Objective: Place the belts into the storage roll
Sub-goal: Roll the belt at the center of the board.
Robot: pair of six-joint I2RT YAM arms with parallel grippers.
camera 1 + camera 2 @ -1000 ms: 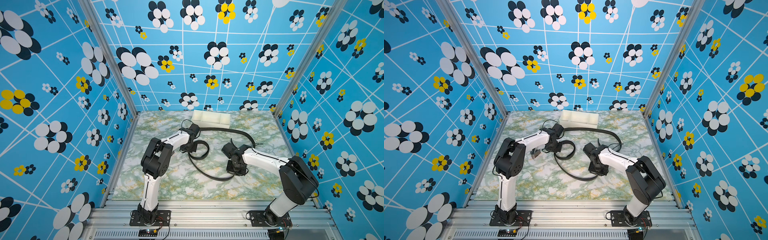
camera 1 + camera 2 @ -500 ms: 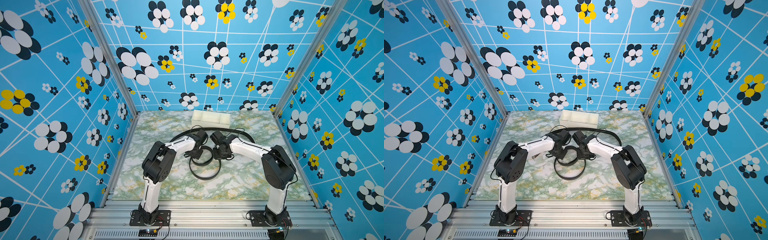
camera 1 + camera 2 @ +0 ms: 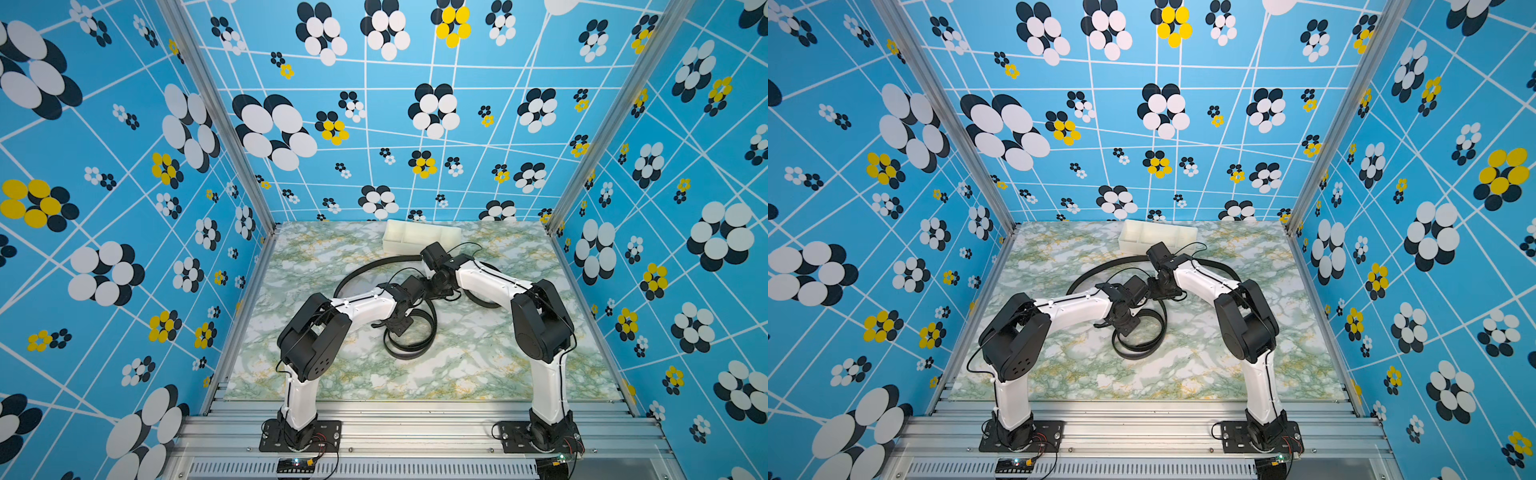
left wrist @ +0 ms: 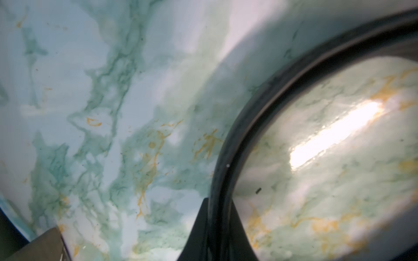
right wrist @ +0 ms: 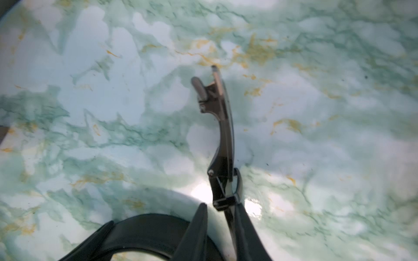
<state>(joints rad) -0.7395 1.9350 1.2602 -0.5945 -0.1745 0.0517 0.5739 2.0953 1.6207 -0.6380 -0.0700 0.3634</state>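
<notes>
Left gripper [image 4: 219, 203] clamped on black belt [image 4: 246, 117] over marble worktop [image 4: 90, 113]. Right gripper [image 5: 220, 206] stood parted just behind a dark buckle [image 5: 222, 135]

Right gripper [image 3: 441, 286] swings in from the right side of the table and is now just beside left gripper [image 3: 400, 328]. Its jaws go from closed to parted around belt [image 3: 409, 355], next to the buckle [image 5: 222, 126]. Belt's wide curve shrinks to a tighter doubled loop.
</notes>
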